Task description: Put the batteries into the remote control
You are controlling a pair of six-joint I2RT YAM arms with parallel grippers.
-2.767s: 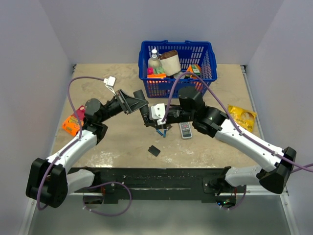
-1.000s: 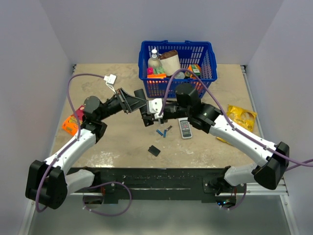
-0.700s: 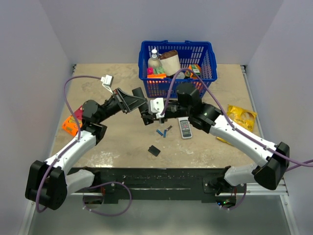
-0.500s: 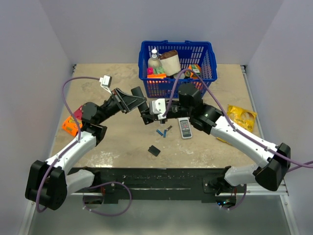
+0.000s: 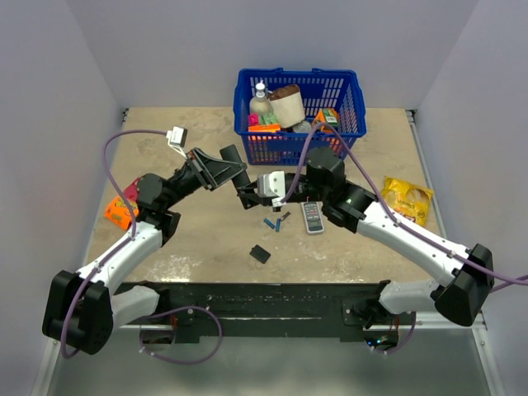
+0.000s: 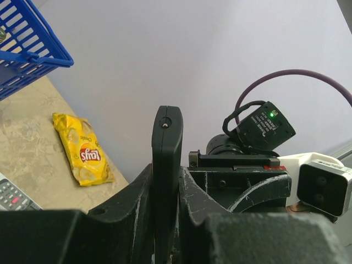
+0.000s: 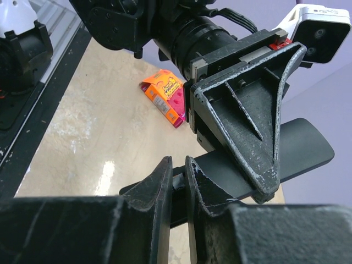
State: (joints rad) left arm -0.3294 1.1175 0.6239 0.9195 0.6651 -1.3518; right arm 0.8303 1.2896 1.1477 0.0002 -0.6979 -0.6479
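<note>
My left gripper (image 5: 231, 175) is shut on the long black remote control (image 5: 233, 157) and holds it in the air in front of the basket. In the left wrist view the remote (image 6: 166, 148) stands edge-on between the left gripper's (image 6: 165, 172) fingers. My right gripper (image 5: 252, 198) sits at the remote's lower end. In the right wrist view the right gripper's (image 7: 177, 177) jaws are nearly closed on a small grey battery end (image 7: 176, 182), right against the remote (image 7: 308, 146). Blue batteries (image 5: 271, 221) lie on the table below. The black back cover (image 5: 260, 253) lies nearer the front.
A white-grey remote (image 5: 312, 216) lies right of the batteries. A blue basket (image 5: 360, 107) of items stands at the back. A yellow chips bag (image 5: 408, 198) lies at the right, an orange snack pack (image 5: 122, 208) at the left.
My right gripper closed further at the held remote. My left gripper rose slightly with the remote.
</note>
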